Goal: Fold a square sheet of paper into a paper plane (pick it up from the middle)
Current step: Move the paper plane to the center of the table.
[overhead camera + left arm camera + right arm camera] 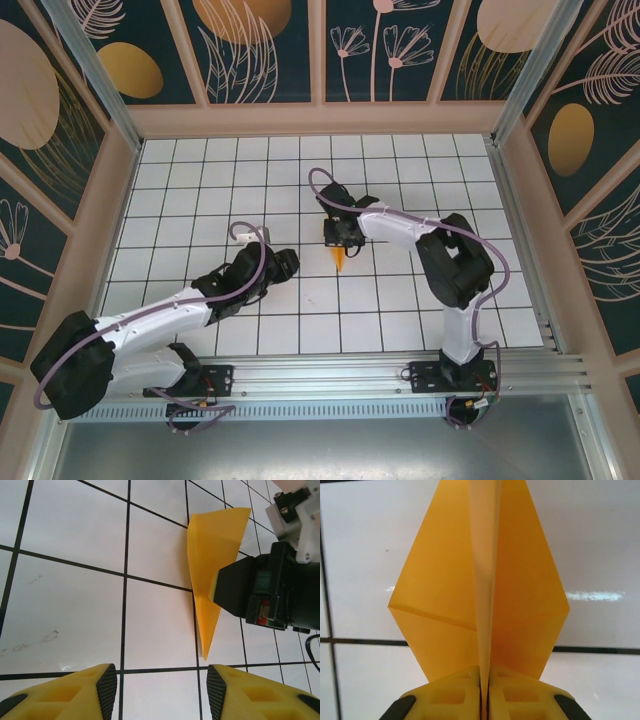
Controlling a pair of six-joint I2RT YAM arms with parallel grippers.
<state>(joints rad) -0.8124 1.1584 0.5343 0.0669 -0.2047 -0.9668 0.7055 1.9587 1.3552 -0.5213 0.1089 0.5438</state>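
The plane [445, 595] is pinched by its fold in the closed right gripper [484, 694], nothing is held in the parted left gripper [162, 687], and slippage could be caused by a jerk.

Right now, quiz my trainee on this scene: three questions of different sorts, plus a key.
1. True or false: the left end effector grips the paper plane.
2. Which is shut on the plane's centre fold? A) left end effector B) right end effector C) both
3. Fill in: the left end effector's jaws stand ____.
Key: 1 false; 2 B; 3 open.
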